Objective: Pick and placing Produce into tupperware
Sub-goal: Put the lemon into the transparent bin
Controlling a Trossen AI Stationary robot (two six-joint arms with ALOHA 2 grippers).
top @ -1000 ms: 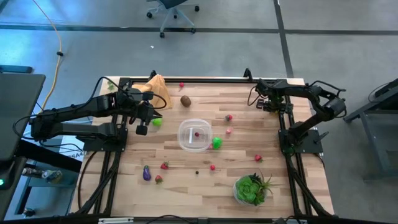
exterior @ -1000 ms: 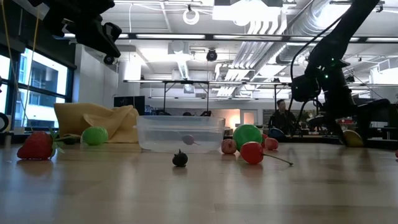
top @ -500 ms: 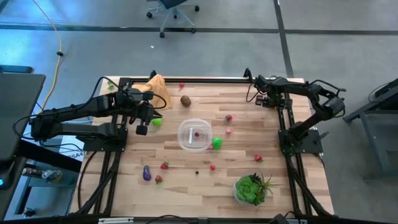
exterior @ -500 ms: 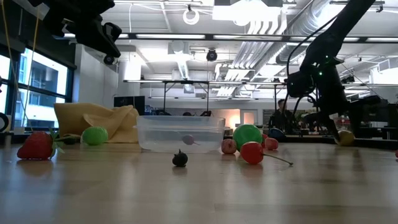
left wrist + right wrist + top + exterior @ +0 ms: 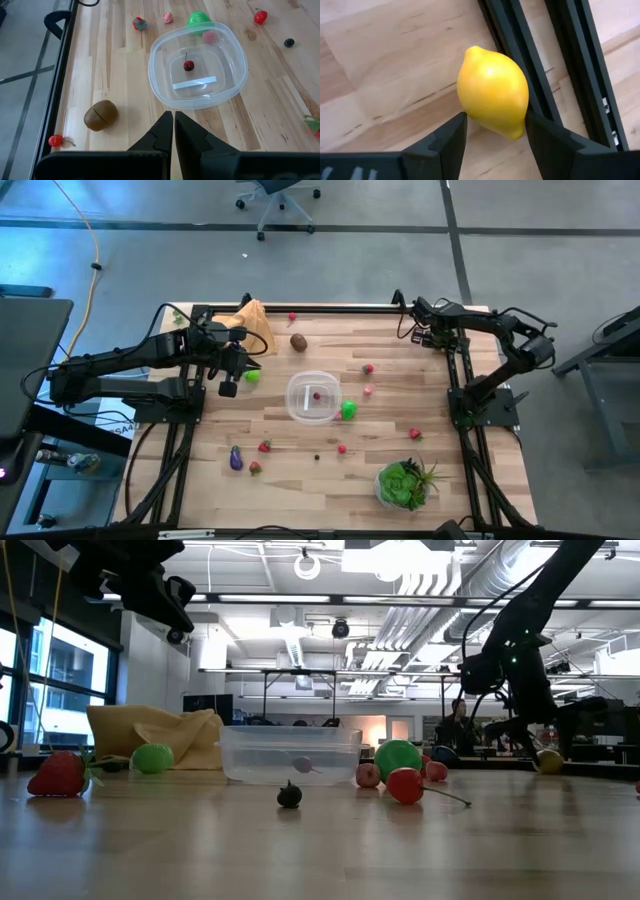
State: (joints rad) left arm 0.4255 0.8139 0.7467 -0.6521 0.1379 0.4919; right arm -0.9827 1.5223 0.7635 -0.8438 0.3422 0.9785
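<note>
The clear round tupperware (image 5: 313, 396) stands mid-table with one cherry (image 5: 188, 65) inside. Produce lies scattered around it: a green lime (image 5: 349, 410), another lime (image 5: 251, 376), a kiwi (image 5: 298, 341), an eggplant (image 5: 236, 459), strawberries and cherries. My right gripper (image 5: 495, 120) is at the table's far right corner, shut on a yellow lemon (image 5: 492, 90). My left gripper (image 5: 173, 125) hangs shut above the table's left side, left of the tupperware, holding nothing. My right gripper pinches the lemon between its two fingers, one on each long side (image 5: 467, 107) of its body. The fingers come steeply from above. The lemon's pointed end sticks out past the fingertips. In the low view the lemon (image 5: 546, 761) sits just over the table top.
A black frame rail (image 5: 520, 60) runs right beside the lemon at the table's edge. An orange-tan cloth (image 5: 252, 325) lies at the far left and a leafy green plant (image 5: 403, 483) at the near right. A person (image 5: 458, 725) sits in the room behind.
My right gripper has gone a little toward the table's far edge and left, rising slightly and turning a bit, with the lemon still between its fingers.
</note>
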